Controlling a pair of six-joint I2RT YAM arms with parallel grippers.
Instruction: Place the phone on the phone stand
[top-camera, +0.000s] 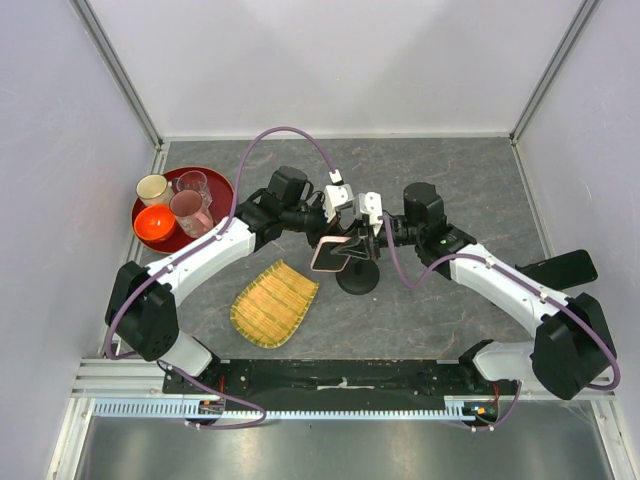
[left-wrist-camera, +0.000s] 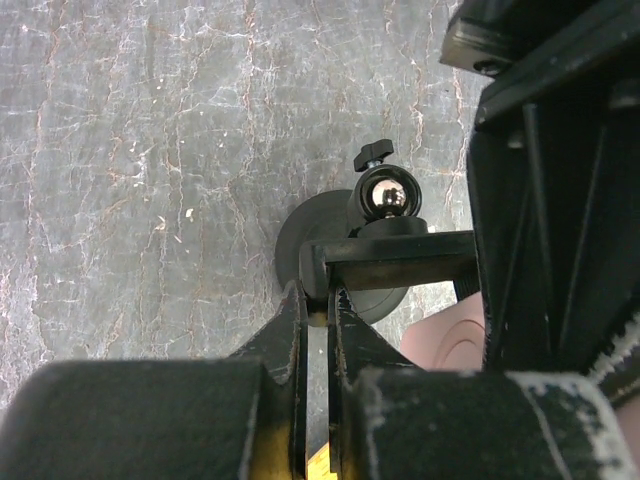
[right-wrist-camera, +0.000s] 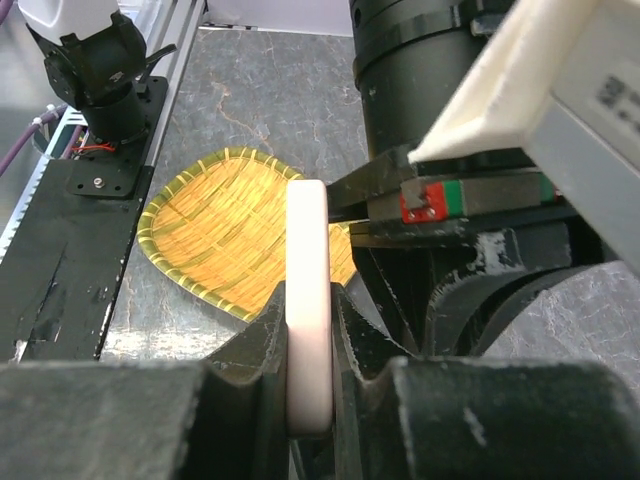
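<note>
While the right gripper (right-wrist-camera: 308, 305) pinches the pink-rimmed phone (right-wrist-camera: 306, 235) across its thin edge, the left gripper (left-wrist-camera: 315, 298) is closed on the clamp bar of the phone stand (left-wrist-camera: 386, 197). The phone is held tilted at the stand's top, mid-table, with a woven basket (top-camera: 274, 302) near-left of it.

The work surface is formed by a table (top-camera: 450, 180) with a grey, marble-veined top, which is enclosed on three sides by plain pale panels: a back wall (top-camera: 340, 60), a left wall (top-camera: 50, 150) and a right wall (top-camera: 600, 150). The panels are joined at the far corners by aluminium posts (top-camera: 118, 75), and the near edge is bounded by a ribbed aluminium rail (top-camera: 330, 408). Even, soft light is cast throughout, and only faint shadows are seen.
</note>
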